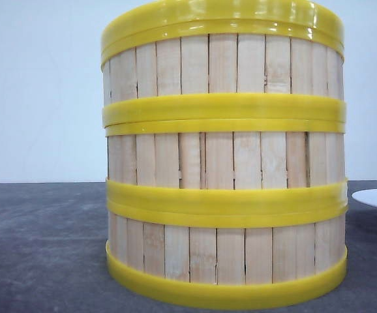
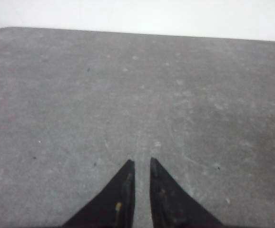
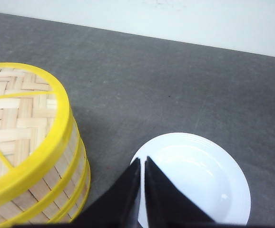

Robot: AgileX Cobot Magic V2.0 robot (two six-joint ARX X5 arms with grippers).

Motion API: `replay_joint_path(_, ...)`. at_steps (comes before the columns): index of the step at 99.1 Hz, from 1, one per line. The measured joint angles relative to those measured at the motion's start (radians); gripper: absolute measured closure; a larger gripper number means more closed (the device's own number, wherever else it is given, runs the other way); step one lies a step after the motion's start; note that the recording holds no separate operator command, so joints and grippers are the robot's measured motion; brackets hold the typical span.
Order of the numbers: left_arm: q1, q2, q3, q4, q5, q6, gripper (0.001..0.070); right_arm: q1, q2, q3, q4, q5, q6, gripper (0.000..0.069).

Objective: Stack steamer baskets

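Three steamer baskets [image 1: 223, 169] stacked in one column on the grey table [image 1: 42, 248], filling the middle of the front view and blocking whatever lies behind. Walls of pale upright slats, with yellow rings at the base, at the two joins and at the top rim. Woven bamboo top with yellow crossing strips, seen from the right wrist camera. One white plate [image 3: 201, 178] flat on the table just beside the stack on the right side, apart from it, only its edge showing in the front view. Right gripper [image 3: 142, 162] poised above the near rim of the plate, black fingers drawn nearly together with a thin slit between, holding nothing. Left gripper [image 2: 142, 163] over bare grey tabletop, fingers likewise close with a narrow gap, empty. Pale wall behind the table.
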Motion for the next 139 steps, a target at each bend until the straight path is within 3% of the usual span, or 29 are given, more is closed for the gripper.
replay_joint_path(100,0.0,-0.003,-0.001,0.004,0.0,-0.006,0.0679,0.0,0.0,0.0,0.0,0.0,-0.001,0.0683)
replay_joint_path(110,0.0,-0.003,-0.001,0.004,0.0,-0.006,0.0679,0.0,0.0,0.0,0.006,0.034,-0.013,0.0683)
replay_joint_path(124,0.0,-0.003,-0.001,0.004,0.0,-0.006,0.0679,-0.041,0.0,0.0,0.097,0.121,-0.051,0.0683)
replay_joint_path(139,0.0,-0.003,-0.001,0.004,0.0,-0.006,0.0679,-0.206,-0.002,-0.02,0.278,0.035,-0.146,0.0683)
